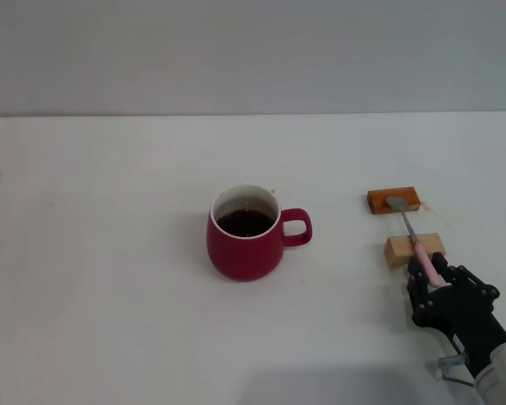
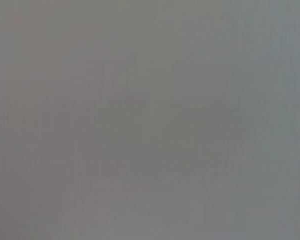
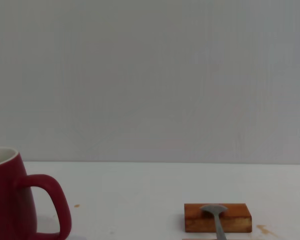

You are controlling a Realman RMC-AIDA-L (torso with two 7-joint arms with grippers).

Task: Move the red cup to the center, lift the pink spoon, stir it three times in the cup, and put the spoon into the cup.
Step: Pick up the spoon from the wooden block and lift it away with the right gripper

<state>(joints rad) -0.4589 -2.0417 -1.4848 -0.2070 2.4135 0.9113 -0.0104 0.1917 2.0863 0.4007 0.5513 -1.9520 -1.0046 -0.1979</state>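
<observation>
Left arm: not in head view; left wrist view shows only flat grey, so you can't tell where it sits or its state.
Red cup (image 1: 245, 244): centre of head frame, upright on the white table (image 1: 110, 253), dark liquid inside, handle pointing frame-right toward the blocks. In right wrist view it's cut off at lower left (image 3: 10, 200), handle visible. Looks already centred, so judge step 1 done.
Orange-brown block (image 1: 394, 200): right of centre, well apart from cup; spoon bowl rests on it. Also lower centre-right in wrist view (image 3: 218, 218).
Tan wooden block (image 1: 414, 250): just below the orange one in frame; spoon neck/handle crosses it.
Pink spoon (image 1: 411, 234): bridges both blocks, long axis runs near vertical in frame, silver bowl at upper end, pink handle at lower end, slightly tilted to frame-right going down.
Right gripper (image 1: 432, 272): lower right of head frame, black fingers (image 1: 417, 274) either side of the pink handle end. Looks part open around it, but contact isn't clear, so can't tell for sure if it's gripping.
Key relation: spoon extends up-frame from the gripper; cup lies to frame-left of it. Right arm is the nearer one; you'd lift, then carry left to the cup.
Counts: 1 cup, 1 spoon, 2 blocks, 1 gripper visible.
</observation>
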